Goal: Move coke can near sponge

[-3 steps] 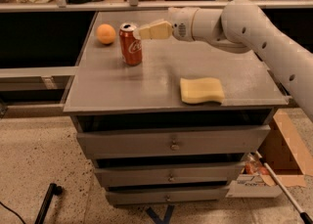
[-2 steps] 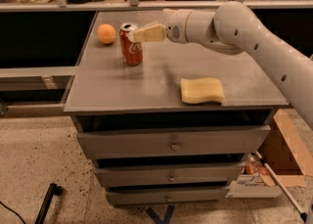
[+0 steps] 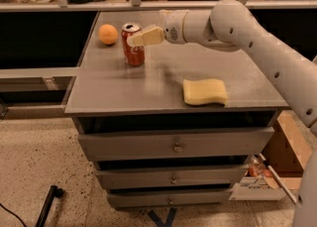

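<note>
The coke can [image 3: 133, 55] stands upright at the back left of the grey cabinet top [image 3: 119, 89], red with white script and a silver top. The pale yellow sponge [image 3: 204, 92] lies flat near the front right edge, well apart from the can. My gripper [image 3: 135, 40] reaches in from the right at the height of the can's upper half and overlaps it in this view. I cannot tell whether it touches the can.
An orange [image 3: 108, 34] sits just left of the can. The cabinet has three drawers [image 3: 173, 146] below the top. A cardboard box [image 3: 290, 137] stands on the floor at the right. A shelf rail [image 3: 74, 6] runs behind the cabinet.
My gripper has moved left, from beside the can's right side to over its upper part. The can, the orange and the sponge have not moved.
</note>
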`<control>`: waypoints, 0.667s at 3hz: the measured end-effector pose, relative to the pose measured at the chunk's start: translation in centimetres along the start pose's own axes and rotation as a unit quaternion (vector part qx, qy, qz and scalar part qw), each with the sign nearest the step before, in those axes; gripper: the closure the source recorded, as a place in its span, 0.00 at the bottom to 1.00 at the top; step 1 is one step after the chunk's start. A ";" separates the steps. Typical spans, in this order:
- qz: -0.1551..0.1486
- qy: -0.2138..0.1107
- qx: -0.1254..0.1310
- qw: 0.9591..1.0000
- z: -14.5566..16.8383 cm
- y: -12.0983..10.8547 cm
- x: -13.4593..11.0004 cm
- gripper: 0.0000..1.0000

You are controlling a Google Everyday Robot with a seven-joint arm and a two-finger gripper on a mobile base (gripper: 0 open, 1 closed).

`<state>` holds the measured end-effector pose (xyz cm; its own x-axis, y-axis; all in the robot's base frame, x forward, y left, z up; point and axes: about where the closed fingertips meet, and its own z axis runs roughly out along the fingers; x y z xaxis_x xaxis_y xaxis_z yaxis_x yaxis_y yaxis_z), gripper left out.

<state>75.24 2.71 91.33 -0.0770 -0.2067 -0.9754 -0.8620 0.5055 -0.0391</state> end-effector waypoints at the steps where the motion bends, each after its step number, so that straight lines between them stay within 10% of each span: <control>1: -0.012 0.007 -0.015 1.000 0.4 0.0 0.4 0.00; 2: -0.034 0.013 -0.035 0.999 0.9 0.4 0.6 0.00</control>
<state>75.35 3.57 90.55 -0.0292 -0.2607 -0.9650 -0.8983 0.4302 -0.0890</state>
